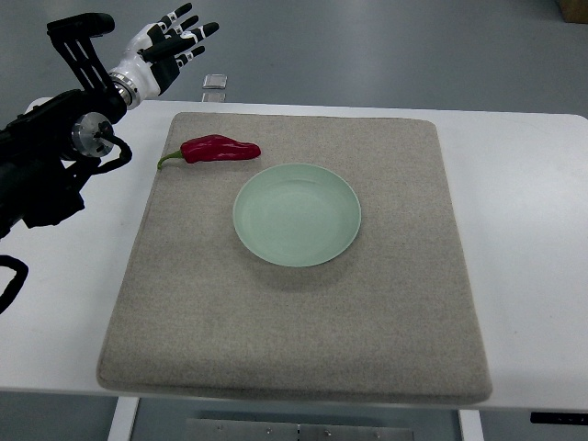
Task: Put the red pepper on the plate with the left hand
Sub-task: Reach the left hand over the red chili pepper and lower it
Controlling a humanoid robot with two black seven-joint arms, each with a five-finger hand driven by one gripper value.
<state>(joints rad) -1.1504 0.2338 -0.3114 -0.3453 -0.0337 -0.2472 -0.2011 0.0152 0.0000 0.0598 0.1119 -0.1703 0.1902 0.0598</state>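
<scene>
White tabletop [533,230] carries a grey mat [276,340], with the pale green plate [297,214] near its centre. Your red pepper [219,149] lies just up-left of the plate, stem pointing left. Your left hand [165,48] sits at upper left, fingers spread and empty. Bring it down over the pepper's thick middle, close across its width, then lift clear of the rim.
</scene>
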